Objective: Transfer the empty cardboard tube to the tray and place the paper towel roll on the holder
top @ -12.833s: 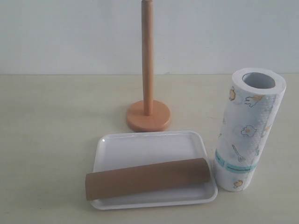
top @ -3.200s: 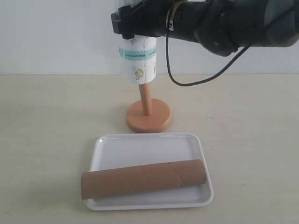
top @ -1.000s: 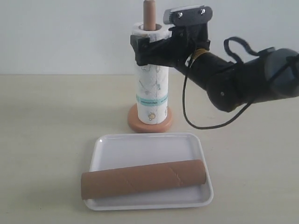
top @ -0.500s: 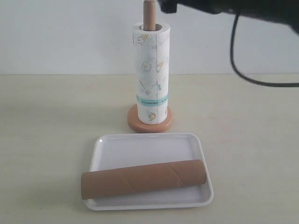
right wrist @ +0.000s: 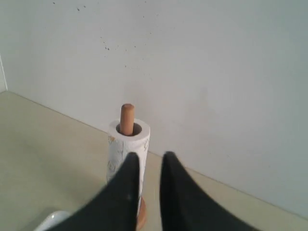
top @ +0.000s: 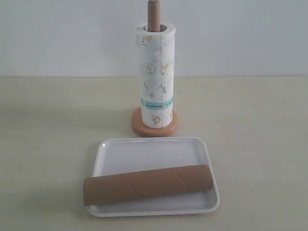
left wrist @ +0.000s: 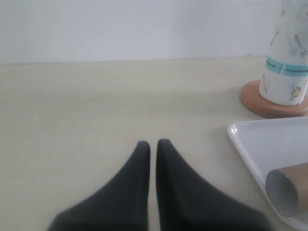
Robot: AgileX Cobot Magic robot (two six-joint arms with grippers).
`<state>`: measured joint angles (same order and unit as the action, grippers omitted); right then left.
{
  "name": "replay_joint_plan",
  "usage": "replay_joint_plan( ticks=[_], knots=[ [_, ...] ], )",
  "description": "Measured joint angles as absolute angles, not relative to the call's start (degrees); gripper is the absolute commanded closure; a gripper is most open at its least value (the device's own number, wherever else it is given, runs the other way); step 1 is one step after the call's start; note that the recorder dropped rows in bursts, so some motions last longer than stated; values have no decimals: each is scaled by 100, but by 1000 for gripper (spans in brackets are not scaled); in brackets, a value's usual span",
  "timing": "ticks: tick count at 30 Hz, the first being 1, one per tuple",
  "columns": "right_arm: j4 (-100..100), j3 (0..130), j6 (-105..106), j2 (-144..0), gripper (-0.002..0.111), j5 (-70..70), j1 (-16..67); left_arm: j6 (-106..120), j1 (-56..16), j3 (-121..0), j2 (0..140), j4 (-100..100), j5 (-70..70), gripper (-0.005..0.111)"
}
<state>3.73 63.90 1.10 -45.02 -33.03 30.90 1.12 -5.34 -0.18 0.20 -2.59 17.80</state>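
Your outside view shows no grippers; only wrist views do. One white printed paper towel roll [top: 155,74] sits on one wooden pole holder [top: 154,126]. One brown cardboard tube [top: 147,185] lies in one white tray [top: 149,151]. Left gripper [left wrist: 152,144] is closed and empty, well apart from the tube; right gripper [right wrist: 149,157] is almost closed, empty, apart from the roll.

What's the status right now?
Left gripper and right gripper shut, empty. White printed paper roll on wooden holder. Brown cardboard tube in white tray.

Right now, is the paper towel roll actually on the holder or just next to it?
On it. The paper towel roll stands upright on the holder: the pole pokes out through its core, and the base shows beneath.
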Motion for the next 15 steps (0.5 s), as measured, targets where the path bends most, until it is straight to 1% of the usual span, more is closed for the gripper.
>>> replay_joint_plan(
  ticks=[8,10,15],
  knots=[
    [392,6390,87,-2956,107,-5034,3090,112,-534,-18,20,-259,1780,103],
    [392,6390,64,-2683,107,-5299,3090,112,-534,-18,20,-259,1780,103],
    [401,6390,0,-2232,107,-5435,3090,112,-534,-18,20,-259,1780,103]
  ],
)
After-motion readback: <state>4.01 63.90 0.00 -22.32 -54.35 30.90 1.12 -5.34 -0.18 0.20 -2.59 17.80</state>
